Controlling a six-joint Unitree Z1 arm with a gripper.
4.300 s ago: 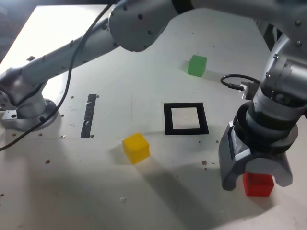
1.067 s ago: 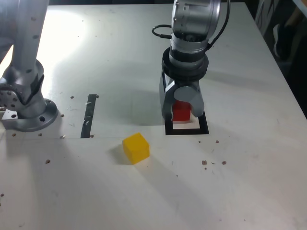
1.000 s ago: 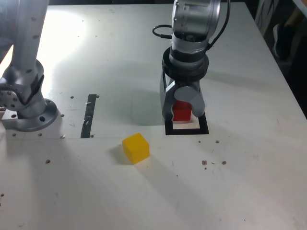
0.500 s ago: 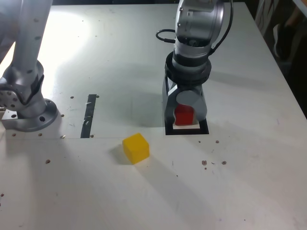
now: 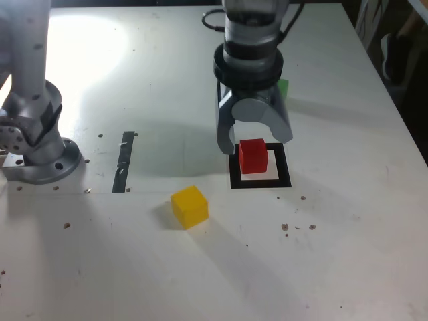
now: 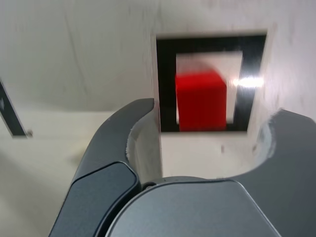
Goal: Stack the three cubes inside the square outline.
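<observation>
Exterior view, 1 red cube (image 5: 253, 156) inside square outline (image 5: 284, 175), pincer (image 5: 255, 142) open

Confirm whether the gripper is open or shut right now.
Open: the gripper has its jaws spread wide, with the red cube beyond them, ungripped.

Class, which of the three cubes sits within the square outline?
The red cube: the yellow and green cubes both lie outside the black frame.

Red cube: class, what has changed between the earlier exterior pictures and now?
The red cube went from the exterior view's lower right to the square outline. The claw let it go, opened and drew back. The yellow cube stayed put.
</observation>
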